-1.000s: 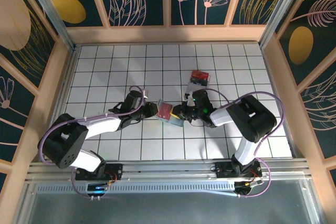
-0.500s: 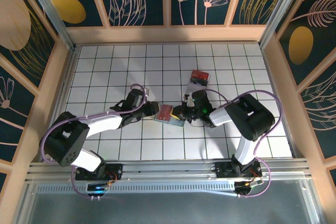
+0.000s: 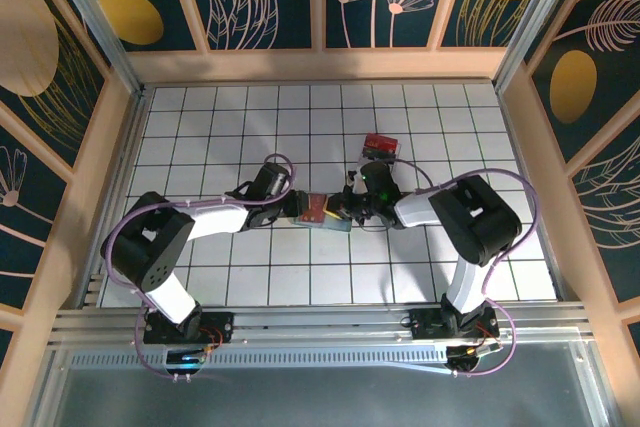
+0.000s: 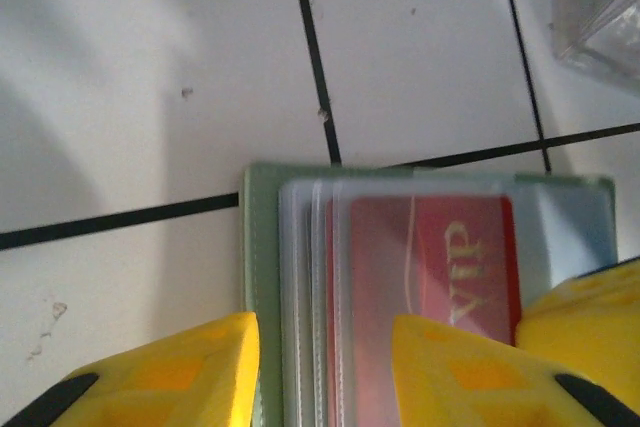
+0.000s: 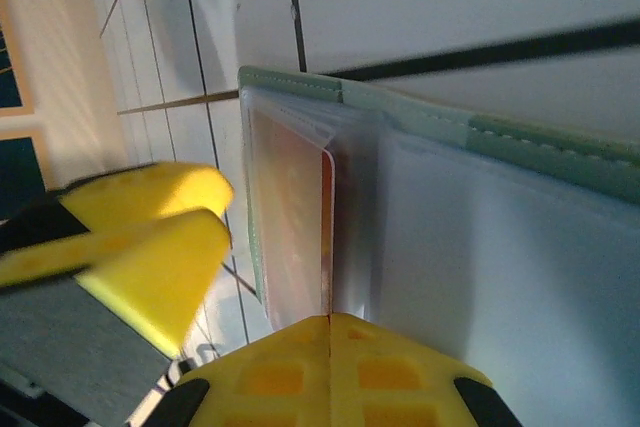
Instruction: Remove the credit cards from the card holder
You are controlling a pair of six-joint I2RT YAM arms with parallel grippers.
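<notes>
— What is the left tool (image 4: 320, 352) doing?
— Its jaws are standing apart, straddling the card holder (image 4: 262, 247), which is lying open mid-worktop (image 3: 200, 127) between the arms.
— And the right tool (image 5: 330, 347)?
— It is pressing its fingers together at the clear sleeves (image 5: 480, 247); I cannot tell whether it is nipping anything. A red credit card (image 4: 430, 257) is sitting in one sleeve. Beyond, a clear box (image 3: 377, 152) is holding something red.
</notes>
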